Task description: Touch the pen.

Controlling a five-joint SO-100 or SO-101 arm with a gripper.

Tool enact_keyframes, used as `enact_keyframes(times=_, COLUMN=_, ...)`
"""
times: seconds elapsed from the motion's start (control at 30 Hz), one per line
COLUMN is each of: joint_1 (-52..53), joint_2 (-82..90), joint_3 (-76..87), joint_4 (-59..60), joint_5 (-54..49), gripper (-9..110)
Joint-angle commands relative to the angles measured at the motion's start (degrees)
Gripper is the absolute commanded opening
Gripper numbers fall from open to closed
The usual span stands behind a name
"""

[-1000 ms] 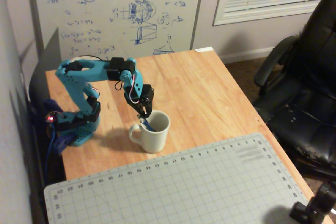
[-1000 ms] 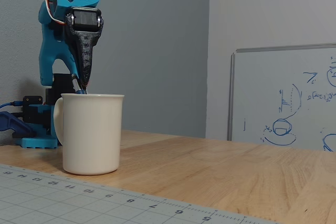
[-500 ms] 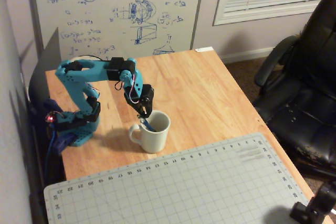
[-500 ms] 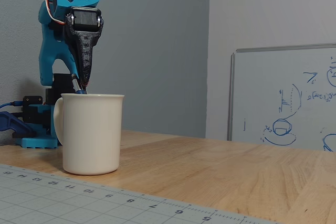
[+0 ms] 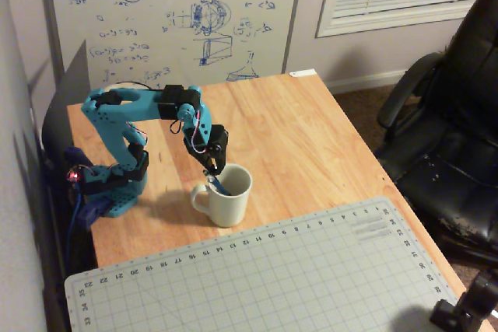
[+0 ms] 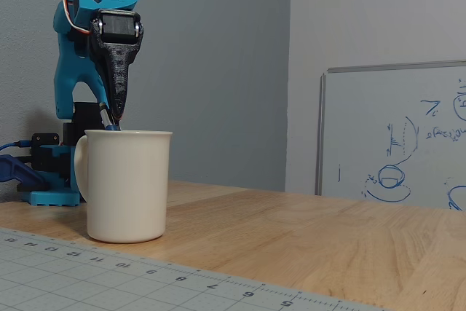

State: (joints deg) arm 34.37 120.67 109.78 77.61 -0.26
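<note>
The pen (image 5: 220,186) stood inside the white mug (image 5: 227,200), leaning against the rim on the arm's side, only a short blue stretch showing in the overhead view. From the low fixed view a sliver of it (image 6: 110,123) poked above the rim, right at the tip of the end effector (image 6: 116,114). The mug sat on the wooden bench (image 5: 311,145), just beyond the gridded cutting mat (image 5: 311,270). The end effector (image 5: 212,167) hung at the mug's mouth, its fingers looking drawn together, though I couldn't tell for certain. Contact seemed made or a hair away; I'd judge the task nearly finished. Behind stood the blue arm (image 5: 117,114) and the whiteboard (image 5: 171,13).
</note>
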Motion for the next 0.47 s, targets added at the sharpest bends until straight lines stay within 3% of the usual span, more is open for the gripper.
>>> enact_keyframes(times=0.0, joint_1=0.62, joint_2=1.23, joint_3=-1.85, joint_4=0.09, joint_5=-0.53, gripper=1)
enact_keyframes(times=0.43, joint_1=0.00, joint_2=1.23, joint_3=-1.85, joint_4=0.09, joint_5=-0.53, gripper=1)
